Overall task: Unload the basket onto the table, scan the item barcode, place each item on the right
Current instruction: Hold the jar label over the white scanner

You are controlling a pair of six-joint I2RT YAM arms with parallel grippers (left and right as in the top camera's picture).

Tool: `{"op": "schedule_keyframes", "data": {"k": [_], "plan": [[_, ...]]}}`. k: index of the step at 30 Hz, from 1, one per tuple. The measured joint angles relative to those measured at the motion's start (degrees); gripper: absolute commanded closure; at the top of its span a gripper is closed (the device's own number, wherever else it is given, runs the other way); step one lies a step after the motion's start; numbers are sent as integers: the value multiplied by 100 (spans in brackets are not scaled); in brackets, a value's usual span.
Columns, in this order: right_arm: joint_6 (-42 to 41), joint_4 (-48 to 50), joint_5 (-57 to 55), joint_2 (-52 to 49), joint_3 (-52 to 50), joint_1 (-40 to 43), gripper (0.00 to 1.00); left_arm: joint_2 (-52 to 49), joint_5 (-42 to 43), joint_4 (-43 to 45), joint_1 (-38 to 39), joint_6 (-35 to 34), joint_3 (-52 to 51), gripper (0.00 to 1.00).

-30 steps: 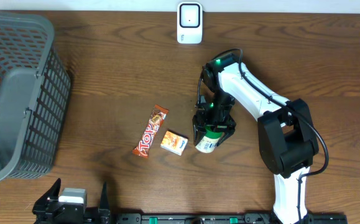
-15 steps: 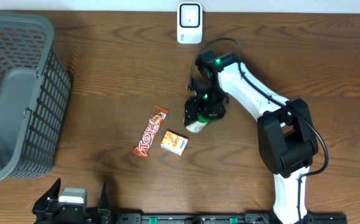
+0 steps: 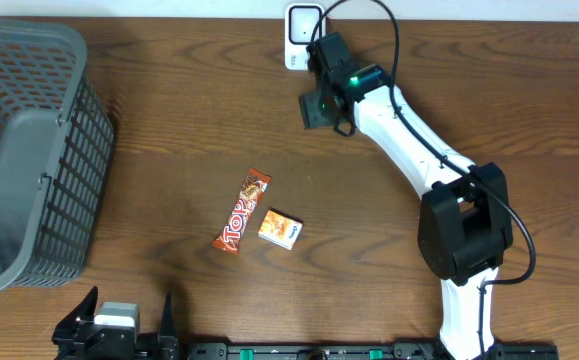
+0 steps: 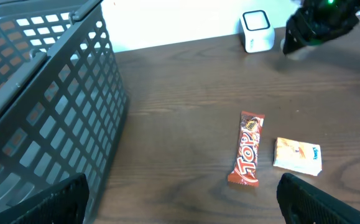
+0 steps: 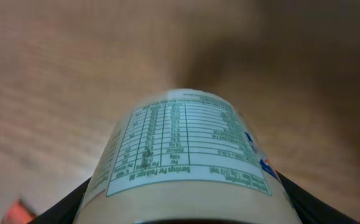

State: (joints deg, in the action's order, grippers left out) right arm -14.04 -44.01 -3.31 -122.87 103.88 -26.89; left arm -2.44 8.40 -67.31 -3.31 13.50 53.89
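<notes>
The right fingers (image 5: 64,208) are clenched on a small round bottle (image 5: 186,155) with a smooth, glossy white label printed in fine green text. They hold it lying sideways above the wood-grain brown table (image 3: 169,120), at the far edge just beside the boxy white plastic scanner (image 3: 305,37). A second ago this arm held the bottle low near the table's middle, next to the small orange-and-white carton (image 3: 281,228); it has since swung away to the scanner. The crinkly orange candy-bar wrapper (image 3: 243,211) and the carton lie unmoved. The grey plastic lattice basket (image 3: 29,150) fills the left edge. The left fingers (image 4: 49,199) stay spread wide and empty at the near edge.
</notes>
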Motion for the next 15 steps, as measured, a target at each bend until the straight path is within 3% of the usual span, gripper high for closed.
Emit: {"op": "schedule_keyframes", "data": {"k": [6, 15], "plan": [[-79, 664, -212, 0, 11, 57, 42, 0, 0, 0, 0, 0, 0, 4], [-227, -426, 262, 0, 328, 46, 46, 0, 0, 0, 0, 0, 0, 4]]}}
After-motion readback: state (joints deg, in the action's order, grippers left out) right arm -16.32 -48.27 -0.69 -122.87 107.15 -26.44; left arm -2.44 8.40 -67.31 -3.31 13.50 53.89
